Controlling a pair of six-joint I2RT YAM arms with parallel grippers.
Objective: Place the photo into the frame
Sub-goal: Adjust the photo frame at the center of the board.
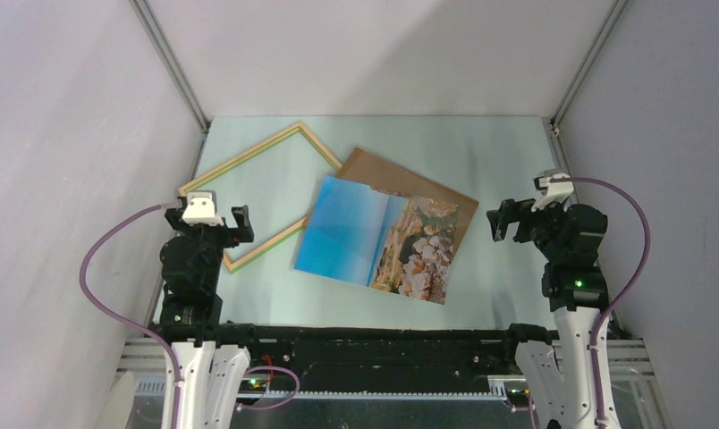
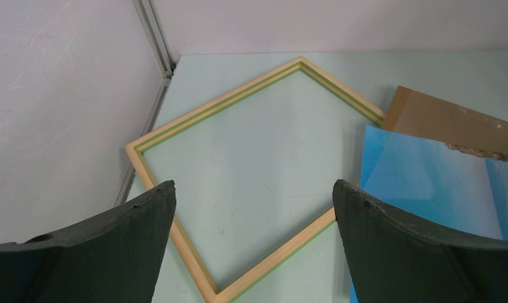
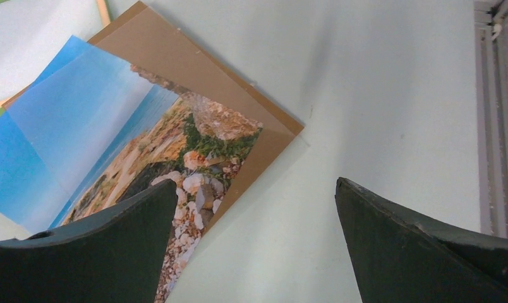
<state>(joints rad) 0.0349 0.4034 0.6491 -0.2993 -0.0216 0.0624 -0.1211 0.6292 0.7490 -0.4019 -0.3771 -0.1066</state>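
The frame [image 1: 240, 157] lies flat at the back left of the table, pale wood up with a green edge showing, turned like a diamond. The photo [image 1: 383, 237] lies picture side up in the middle, its blue sky end overlapping the frame's right rail. My left gripper [image 1: 207, 225] hovers open over the frame's near corner; in the left wrist view the frame [image 2: 214, 104] spreads out beyond the open gripper [image 2: 253, 189] and the photo [image 2: 428, 189] is at the right. My right gripper [image 1: 526, 219] is open, right of the photo [image 3: 112, 139], over bare table [image 3: 254, 186].
A brown backing board [image 1: 410, 183] lies under the photo's far half, its corner sticking out toward the right [image 3: 194, 69]. Grey enclosure walls stand close on the left, back and right, with a metal rail [image 3: 491, 126] along the table's right edge.
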